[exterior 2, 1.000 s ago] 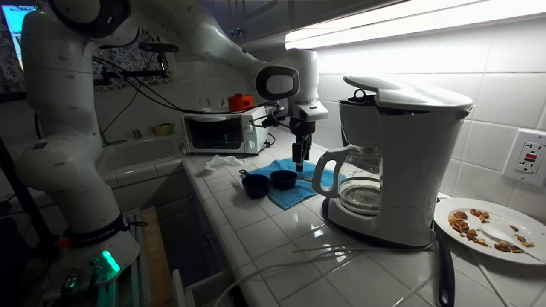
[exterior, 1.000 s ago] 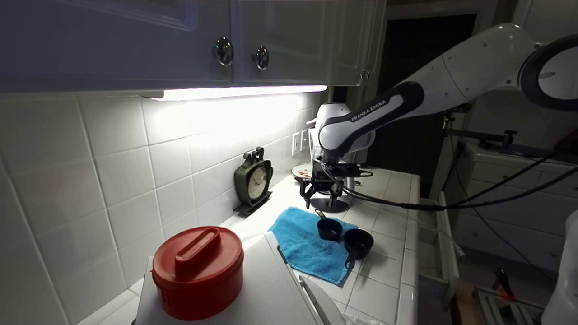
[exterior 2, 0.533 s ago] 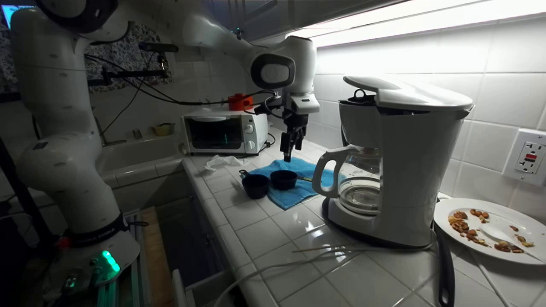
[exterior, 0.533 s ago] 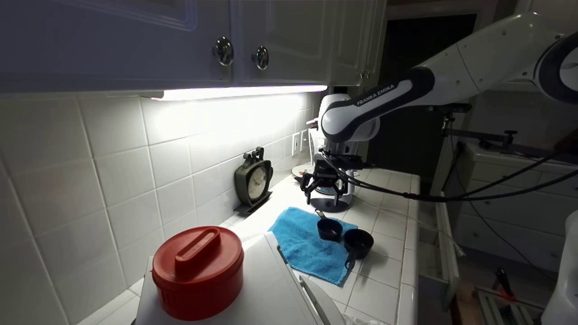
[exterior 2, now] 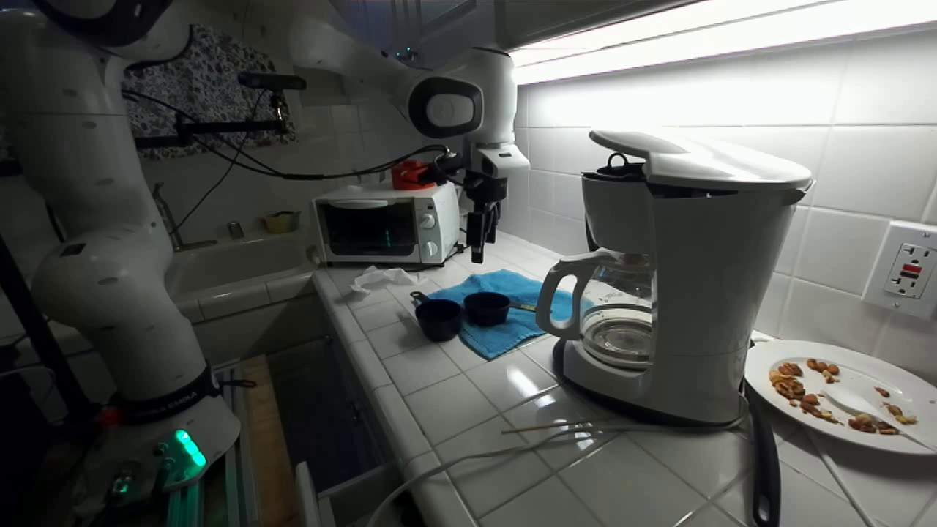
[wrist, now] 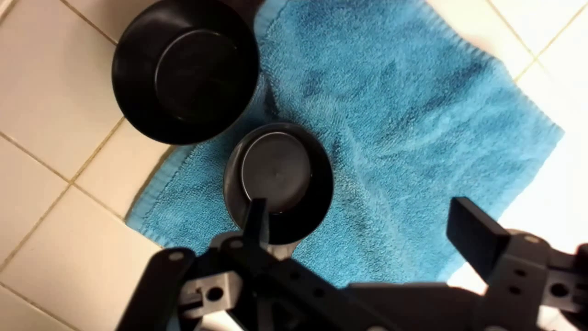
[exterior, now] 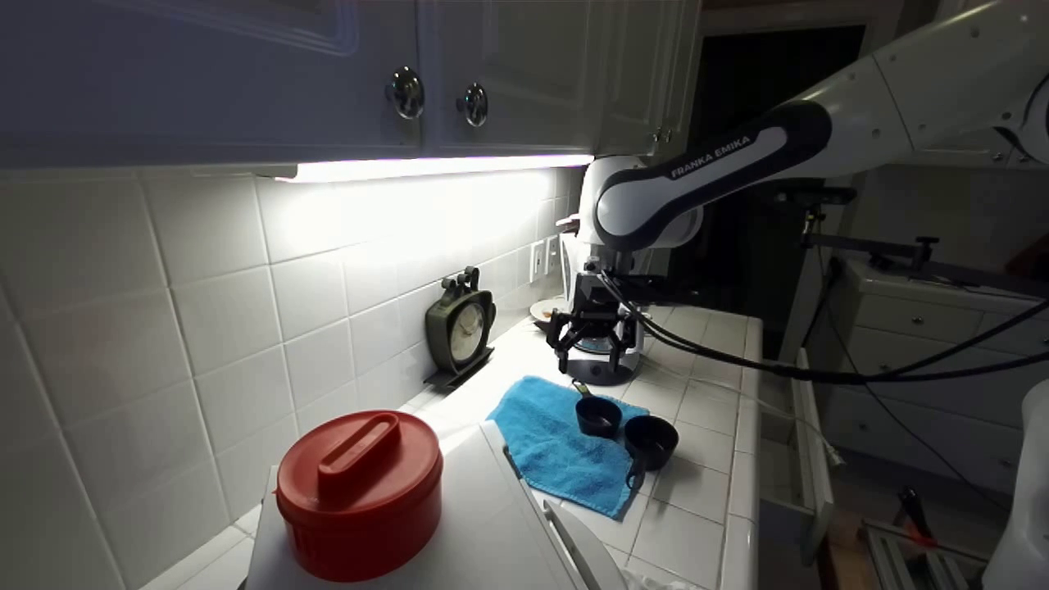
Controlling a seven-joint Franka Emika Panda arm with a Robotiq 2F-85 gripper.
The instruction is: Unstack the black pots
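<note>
Two black pots stand apart, upright and empty. The smaller pot [exterior: 598,416] sits on the blue towel [exterior: 557,455], its handle pointing away toward the coffee maker. The larger pot [exterior: 651,441] stands beside it, at the towel's edge. Both also show in an exterior view, the smaller [exterior 2: 486,310] and the larger [exterior 2: 438,322]. In the wrist view the smaller pot [wrist: 275,170] is partly covered by a finger, and the larger pot [wrist: 197,73] lies beyond it. My gripper [wrist: 363,223] is open and empty, well above the towel; it shows in both exterior views [exterior: 592,362] [exterior 2: 483,247].
A coffee maker [exterior 2: 717,293] with a glass carafe [exterior 2: 618,322] stands near the towel. A toaster oven [exterior 2: 373,230] carries a red container [exterior: 361,492]. A olive green round clock [exterior: 463,328] stands by the wall. A plate [exterior 2: 853,369] holds nuts. Cabinets [exterior: 508,74] hang above.
My gripper has risen and moved left in the exterior view with the coffee maker in front, staying open. The pots and towel have not moved.
</note>
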